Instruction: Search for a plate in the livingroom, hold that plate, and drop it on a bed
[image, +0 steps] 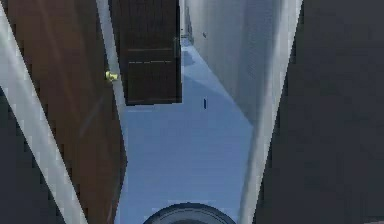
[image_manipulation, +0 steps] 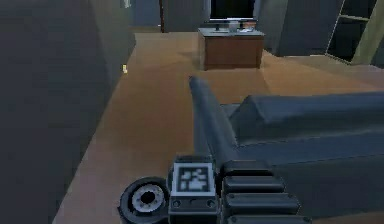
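Note:
At the arm side view's bottom edge the arm (image_manipulation: 245, 195) lies as a dark ribbed bar, with a white marked square (image_manipulation: 193, 178) at its end. Left of that square sits my gripper (image_manipulation: 147, 199), seen as a dark round body with a pale centre over the brown floor. Its far end cannot be made out, so I cannot tell whether it holds anything.
In the forward view a pale blue floor (image: 190, 150) runs through a doorway between an open brown door (image: 70, 90) with a brass knob and a dark door (image: 147, 50) farther on. In the arm side view a dark sofa (image_manipulation: 300, 125) stands to the right and a wooden TV cabinet (image_manipulation: 231, 45) at the back.

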